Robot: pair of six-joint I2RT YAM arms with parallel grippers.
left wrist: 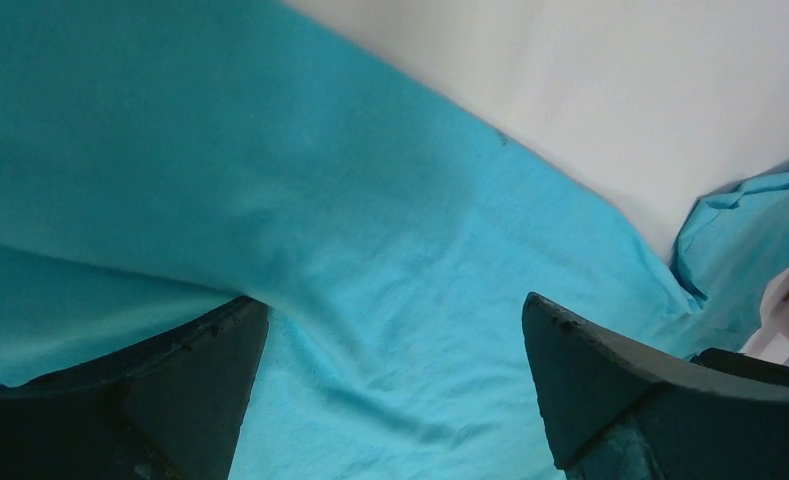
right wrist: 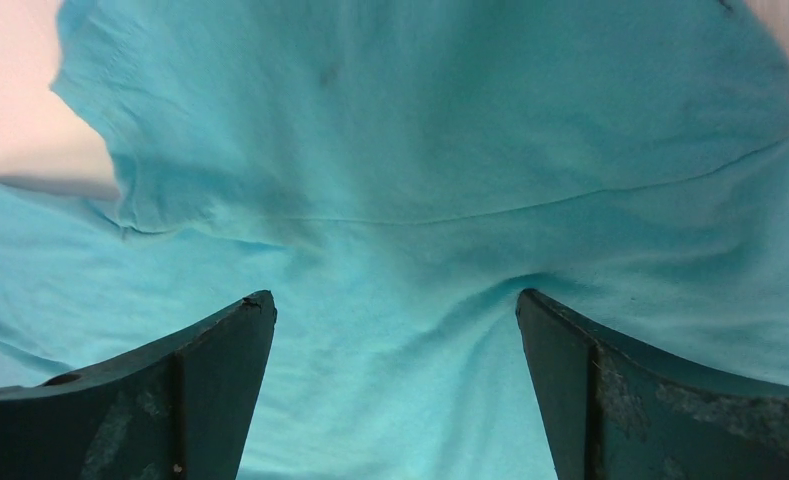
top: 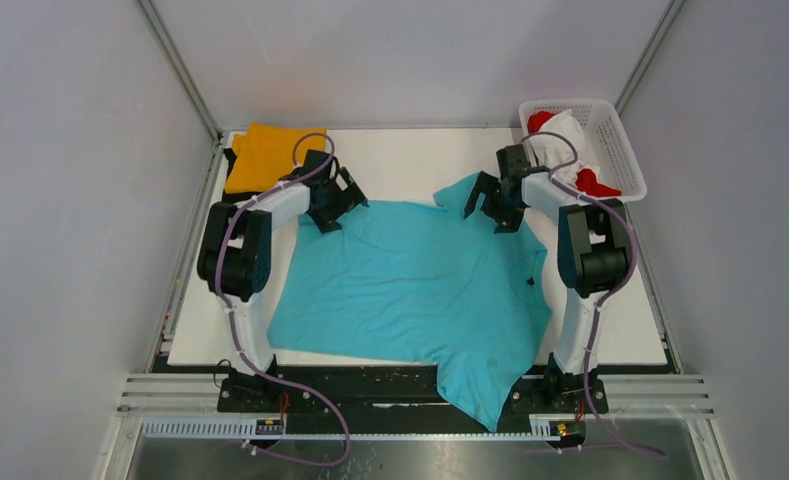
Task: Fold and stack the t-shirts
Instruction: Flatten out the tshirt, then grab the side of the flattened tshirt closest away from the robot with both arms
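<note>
The turquoise t-shirt (top: 410, 280) lies spread out in the middle of the white table (top: 410, 155), with one corner hanging off the near edge. The left gripper (top: 338, 205) is over its far left corner and the right gripper (top: 492, 208) is over its far right sleeve (both have fingers wide apart, pinching nothing). An orange t-shirt (top: 265, 155) lies far left.

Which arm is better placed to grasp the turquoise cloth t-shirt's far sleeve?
Right, probably: on the turquoise cloth t-shirt, the open right gripper is above that sleeve, the left gripper at another corner.
</note>
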